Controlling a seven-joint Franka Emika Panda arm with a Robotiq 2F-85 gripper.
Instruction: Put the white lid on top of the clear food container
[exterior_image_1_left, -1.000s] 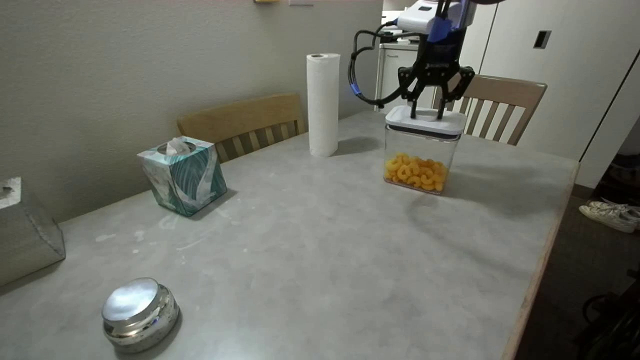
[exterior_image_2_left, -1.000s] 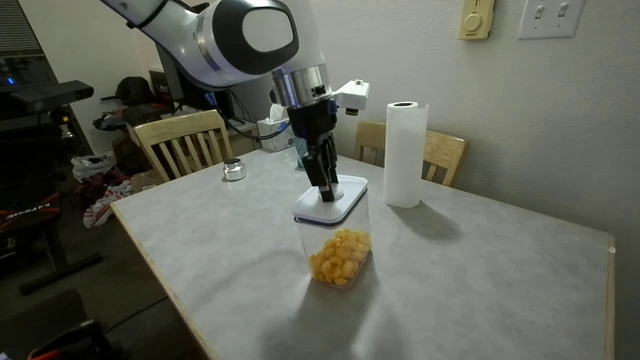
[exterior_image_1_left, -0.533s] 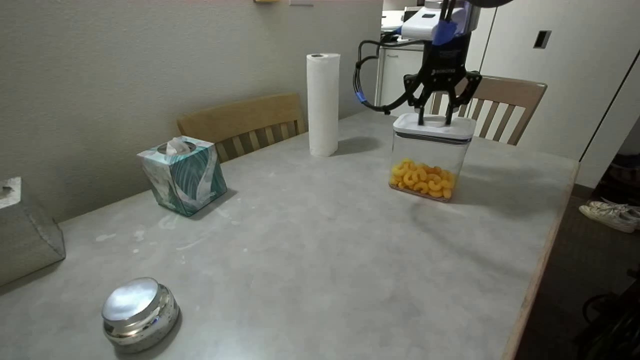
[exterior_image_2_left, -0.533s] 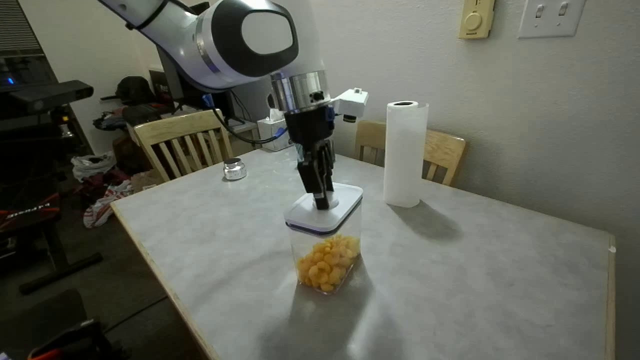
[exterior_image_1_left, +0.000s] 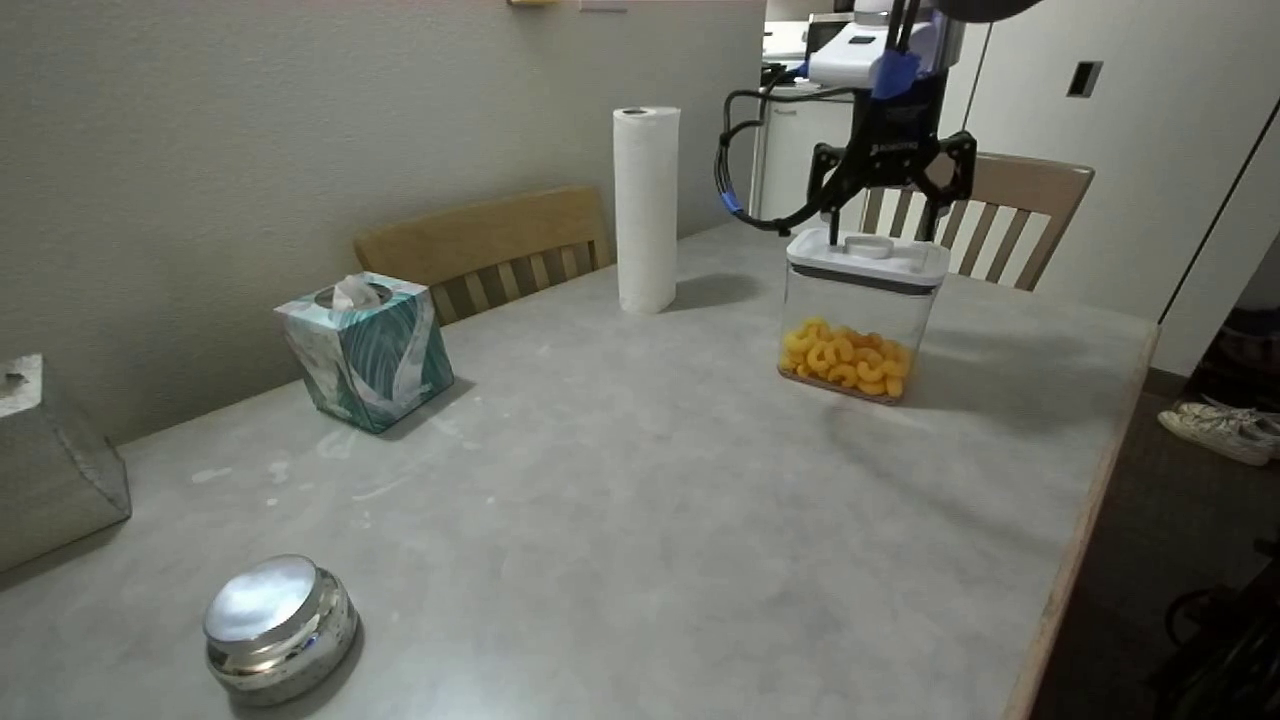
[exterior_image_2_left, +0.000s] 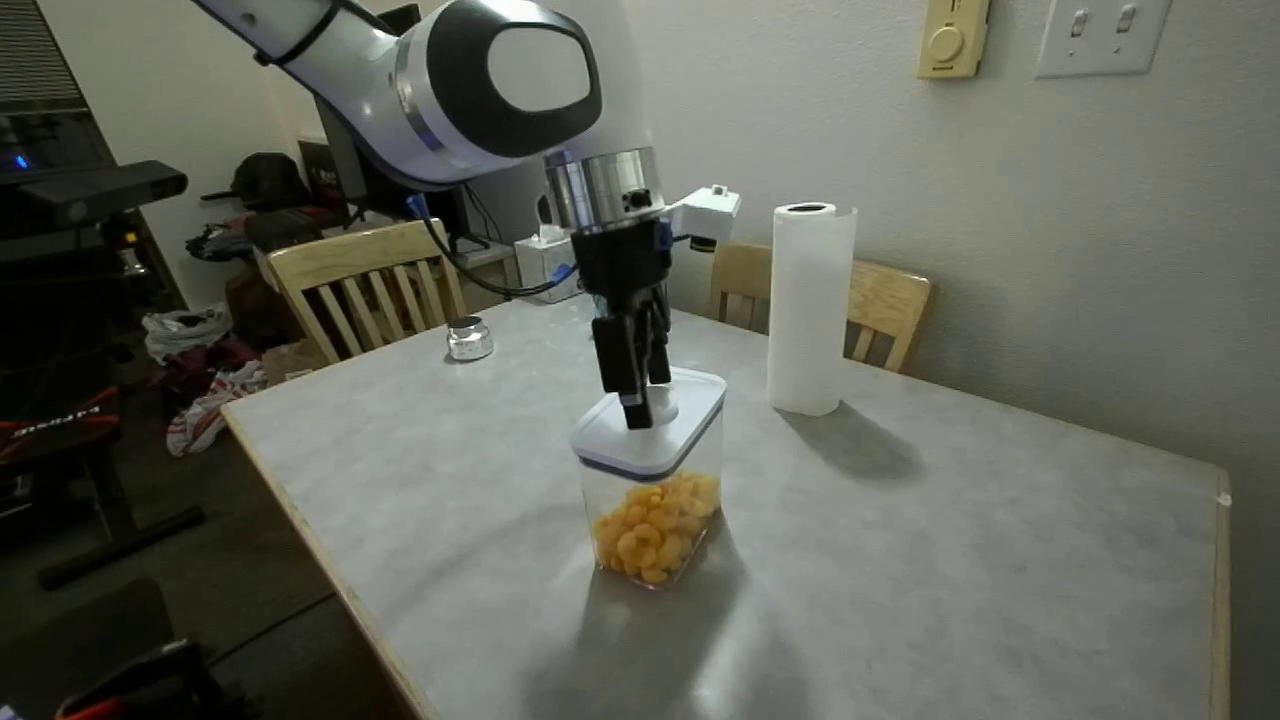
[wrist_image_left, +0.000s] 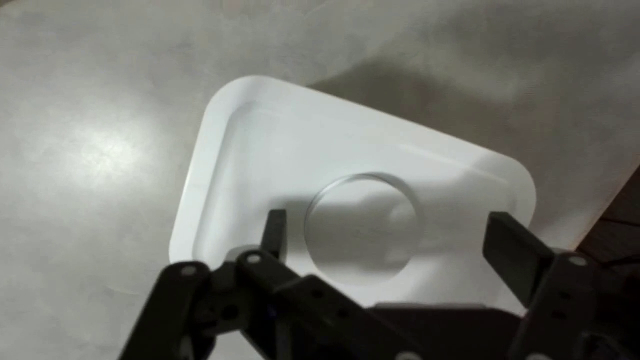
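Observation:
The clear food container (exterior_image_1_left: 853, 304) stands upright on the table with yellow-orange pieces in its bottom; it shows in both exterior views (exterior_image_2_left: 607, 492). The white lid (exterior_image_1_left: 905, 264) lies flat on its top, lined up with the rim, a dark seal band just below it. The lid fills the middle of the wrist view (wrist_image_left: 310, 145), with its round centre button (wrist_image_left: 362, 225). My gripper (exterior_image_1_left: 880, 237) is open just above the lid, one finger on each side of the button, with gaps to it in the wrist view (wrist_image_left: 389, 222). Whether the fingertips touch the lid is unclear.
A paper-towel roll (exterior_image_1_left: 647, 210) stands behind the container, also seen in an exterior view (exterior_image_2_left: 805, 310). A teal tissue box (exterior_image_1_left: 370, 350), a grey box (exterior_image_1_left: 60, 465) and a round metal tin (exterior_image_1_left: 280, 630) are farther along the table (exterior_image_1_left: 640, 520). Chairs (exterior_image_1_left: 490, 240) stand at its edges.
The fingers were closed on the button and have opened, letting go of it. Earlier, the container with its lid shifted slightly along with the gripper; it has since stayed still.

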